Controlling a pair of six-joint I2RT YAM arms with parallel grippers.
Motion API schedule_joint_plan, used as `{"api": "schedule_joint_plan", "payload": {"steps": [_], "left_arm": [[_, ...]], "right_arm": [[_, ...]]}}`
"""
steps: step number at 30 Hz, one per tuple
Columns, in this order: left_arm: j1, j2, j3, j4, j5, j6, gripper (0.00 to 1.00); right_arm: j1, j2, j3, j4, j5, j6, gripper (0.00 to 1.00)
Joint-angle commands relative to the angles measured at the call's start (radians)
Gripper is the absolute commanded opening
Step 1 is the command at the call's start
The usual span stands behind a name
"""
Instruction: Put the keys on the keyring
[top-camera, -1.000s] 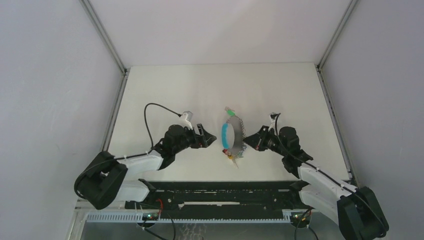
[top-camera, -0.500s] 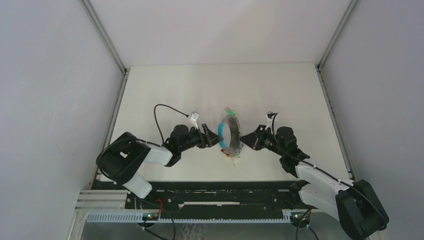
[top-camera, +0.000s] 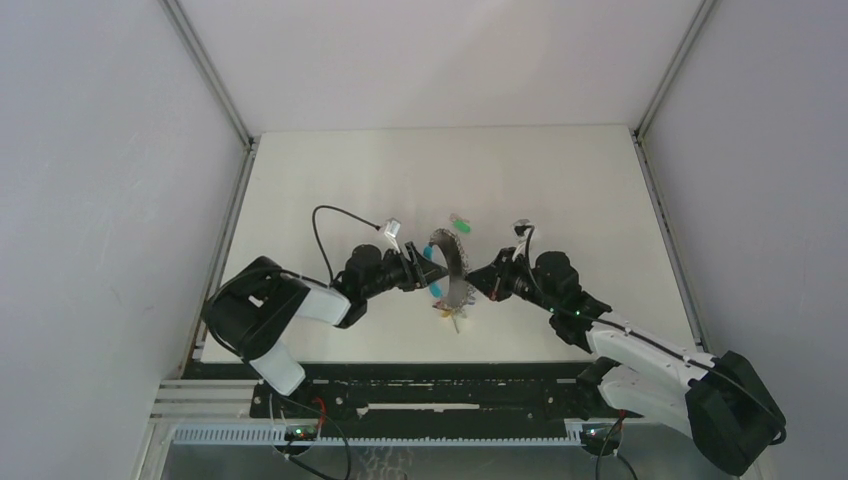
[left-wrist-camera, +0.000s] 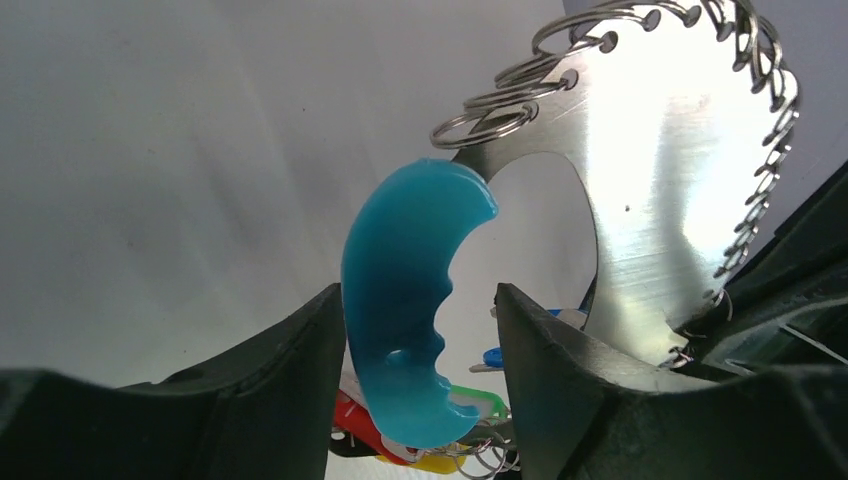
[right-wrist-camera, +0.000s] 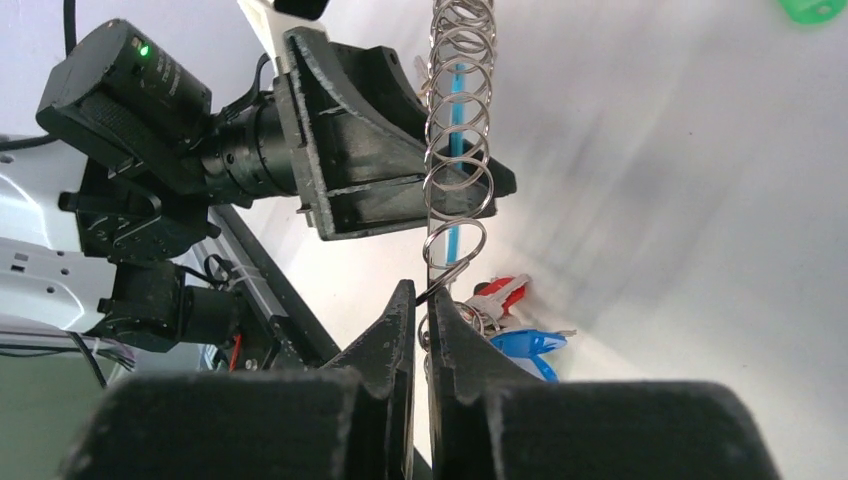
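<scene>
The keyring (top-camera: 452, 266) stands on edge mid-table: a blue curved band (left-wrist-camera: 405, 300), a shiny metal plate (left-wrist-camera: 660, 200) and a row of wire rings (right-wrist-camera: 455, 130). My left gripper (top-camera: 420, 272) is open, its jaws either side of the blue band in the left wrist view (left-wrist-camera: 420, 295). My right gripper (top-camera: 482, 283) is shut on the plate's ringed edge (right-wrist-camera: 422, 290). The green-headed key (top-camera: 460, 225) lies on the table behind the ring, and its head shows in the right wrist view (right-wrist-camera: 812, 8). A yellow piece (left-wrist-camera: 440, 462) sits among the tags; I cannot tell if it is the yellow-orange key.
Red (right-wrist-camera: 497, 292), blue (right-wrist-camera: 525, 342) and green (left-wrist-camera: 475, 403) tagged keys dangle at the bottom of the ring. The white table (top-camera: 560, 180) has grey walls on three sides. The black arm rail (top-camera: 440, 375) runs along the near edge.
The keyring has shifted slightly left. My left gripper has moved in around the blue band. My right gripper has followed left, still holding the ring.
</scene>
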Motion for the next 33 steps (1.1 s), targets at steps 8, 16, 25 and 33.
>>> {"api": "schedule_joint_plan", "payload": {"steps": [8,16,25,33], "left_arm": [[-0.004,-0.012,0.052,0.014,-0.041,0.025,0.41],[-0.004,-0.149,0.056,-0.121,-0.122,0.222,0.27],[-0.006,-0.311,0.141,-0.379,-0.293,0.505,0.2],[-0.078,-0.423,0.355,-0.7,-0.545,0.866,0.19]], "right_arm": [[0.216,0.044,0.191,-0.135,0.269,-0.235,0.0],[0.261,0.025,0.224,-0.197,0.313,-0.309,0.08],[0.261,-0.099,0.223,-0.276,0.347,-0.396,0.34],[0.249,-0.208,0.201,-0.342,0.435,-0.554,0.54]]}}
